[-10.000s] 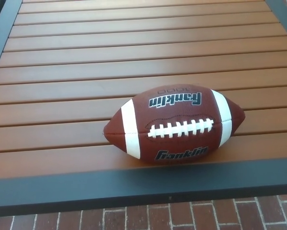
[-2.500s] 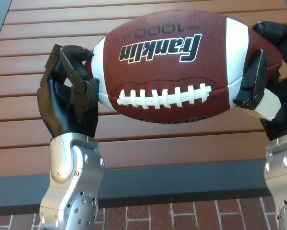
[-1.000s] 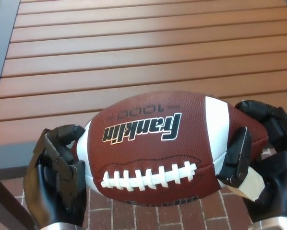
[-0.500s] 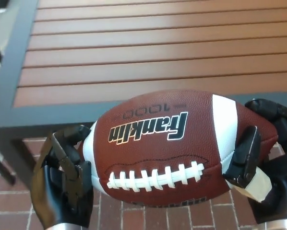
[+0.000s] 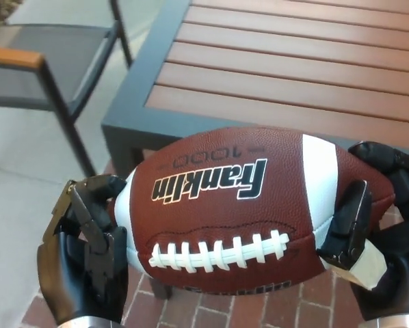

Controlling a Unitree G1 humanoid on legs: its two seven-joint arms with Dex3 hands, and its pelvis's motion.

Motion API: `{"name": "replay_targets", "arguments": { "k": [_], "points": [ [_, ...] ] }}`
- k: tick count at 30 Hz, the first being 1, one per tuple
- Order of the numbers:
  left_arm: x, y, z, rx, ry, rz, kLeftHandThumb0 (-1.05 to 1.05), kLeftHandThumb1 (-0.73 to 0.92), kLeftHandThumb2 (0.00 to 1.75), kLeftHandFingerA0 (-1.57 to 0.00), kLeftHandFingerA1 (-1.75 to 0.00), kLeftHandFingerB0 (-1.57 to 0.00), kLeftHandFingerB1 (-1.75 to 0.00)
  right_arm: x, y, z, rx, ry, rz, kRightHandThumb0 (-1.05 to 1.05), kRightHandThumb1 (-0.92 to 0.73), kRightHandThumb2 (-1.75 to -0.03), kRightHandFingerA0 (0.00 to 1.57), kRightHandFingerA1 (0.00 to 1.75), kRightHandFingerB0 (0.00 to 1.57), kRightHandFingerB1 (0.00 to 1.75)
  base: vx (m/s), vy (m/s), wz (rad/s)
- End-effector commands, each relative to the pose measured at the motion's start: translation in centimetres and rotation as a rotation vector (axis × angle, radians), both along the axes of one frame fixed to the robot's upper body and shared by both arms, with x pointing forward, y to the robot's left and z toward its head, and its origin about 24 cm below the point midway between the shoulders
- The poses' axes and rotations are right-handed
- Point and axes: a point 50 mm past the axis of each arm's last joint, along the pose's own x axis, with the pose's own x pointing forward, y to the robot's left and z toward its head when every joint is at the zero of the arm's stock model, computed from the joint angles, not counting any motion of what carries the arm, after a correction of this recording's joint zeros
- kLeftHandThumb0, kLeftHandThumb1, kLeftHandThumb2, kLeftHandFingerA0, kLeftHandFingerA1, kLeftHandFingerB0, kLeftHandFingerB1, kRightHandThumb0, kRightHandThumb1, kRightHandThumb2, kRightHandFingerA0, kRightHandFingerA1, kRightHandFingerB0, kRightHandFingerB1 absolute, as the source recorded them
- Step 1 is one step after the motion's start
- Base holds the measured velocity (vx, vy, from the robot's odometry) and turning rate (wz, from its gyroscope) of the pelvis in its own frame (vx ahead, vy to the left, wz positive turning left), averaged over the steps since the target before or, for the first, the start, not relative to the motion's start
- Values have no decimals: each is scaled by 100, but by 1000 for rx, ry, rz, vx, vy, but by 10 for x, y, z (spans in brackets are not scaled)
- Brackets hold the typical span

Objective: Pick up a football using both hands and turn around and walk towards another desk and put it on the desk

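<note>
Football (image 5: 245, 212) clamped between my left hand (image 5: 81, 263) and right hand (image 5: 382, 239); view has swung past the table (image 5: 273, 82) corner, chair (image 5: 47, 68) appearing — I'm turning away.

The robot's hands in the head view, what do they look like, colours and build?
Both are glossy black with thick, blocky jointed fingers. The left hand shows a bronze-tinted edge along its outer side and a sliver of silver wrist at the bottom. The right hand has a white pad at the base of its thumb.
</note>
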Motion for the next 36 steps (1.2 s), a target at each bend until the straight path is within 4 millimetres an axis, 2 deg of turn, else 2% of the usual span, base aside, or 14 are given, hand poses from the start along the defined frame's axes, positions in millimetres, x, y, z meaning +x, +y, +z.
{"name": "replay_targets", "arguments": {
  "k": [1, 2, 3, 4, 8, 9, 13, 14, 18, 19, 23, 24, 33, 36],
  "points": [
    [-25, -83, 12, 81, -53, -654, -59, 89, 67, -86, -175, -72, -153, -22, 94, 10, 229, -1, 668, -19, -42, -138, 97, 170, 98, 146, -169, -60, 63],
    [-26, -83, 11, 84, -60, -659, -79, 75, 113, -108, -142, -80, -120, -22, 94, 8, 222, 2, 661, -20, -40, -143, 99, 171, 101, 149, -165, -48, 65],
    [-26, -82, 9, 74, -72, -664, -79, 75, 113, -108, -142, -80, -120, -23, 94, 8, 220, 5, 657, -20, -40, -143, 99, 171, 101, 149, -161, -49, 63],
    [-26, -82, 8, 75, -79, -663, -79, 91, 77, -80, -175, -71, -145, -23, 94, 7, 223, 7, 658, -20, -40, -142, 99, 172, 100, 150, -92, -110, 67],
    [-28, -82, 7, 59, -99, -649, -67, 88, 73, -81, -173, -74, -145, -22, 93, 7, 232, -4, 670, -18, -42, -141, 97, 174, 96, 154, -87, -68, 89],
    [-27, -82, 7, 66, -91, -654, -62, 91, 68, -85, -175, -73, -153, -23, 94, 7, 236, -3, 670, -19, -43, -141, 96, 175, 93, 156, -91, -28, 87],
    [-26, -80, 7, 64, -79, -654, -69, 92, 70, -82, -174, -71, -147, -21, 95, 6, 246, 2, 669, -20, -42, -140, 96, 170, 96, 146, -59, 63, 95],
    [-27, -80, 7, 90, -91, -651, -70, 73, 111, -106, -139, -81, -119, -21, 95, 6, 245, 2, 668, -19, -43, -138, 97, 168, 96, 145, 69, 78, 98],
    [-28, -79, 7, 100, -93, -648, -78, 76, 112, -104, -141, -76, -119, -22, 95, 5, 247, -1, 668, -19, -44, -138, 96, 169, 96, 146, 54, 234, 91],
    [-27, -79, 6, 58, -75, -645, -79, 75, 115, -109, -142, -83, -119, -21, 96, 5, 248, 4, 666, -19, -44, -137, 96, 169, 95, 147, 71, 206, 116],
    [-27, -79, 6, 42, -68, -642, -79, 75, 115, -109, -142, -83, -119, -22, 96, 5, 251, 7, 668, -19, -44, -137, 96, 169, 95, 147, 34, -9, 94],
    [-26, -78, 6, 66, -82, -645, -66, 92, 70, -86, -175, -74, -150, -21, 97, 4, 250, 7, 669, -21, -41, -142, 96, 170, 98, 152, -4, -98, 101],
    [-23, -78, 5, 71, -79, -652, -58, 91, 67, -84, -175, -72, -150, -17, 97, 2, 230, 13, 666, -20, -41, -141, 96, 171, 97, 152, -56, -239, 102],
    [-23, -78, 4, 98, -80, -640, -55, 84, 72, -85, -175, -74, -151, -16, 97, 2, 246, 34, 663, -19, -42, -140, 95, 169, 96, 147, -93, -153, 104]
  ]
}}
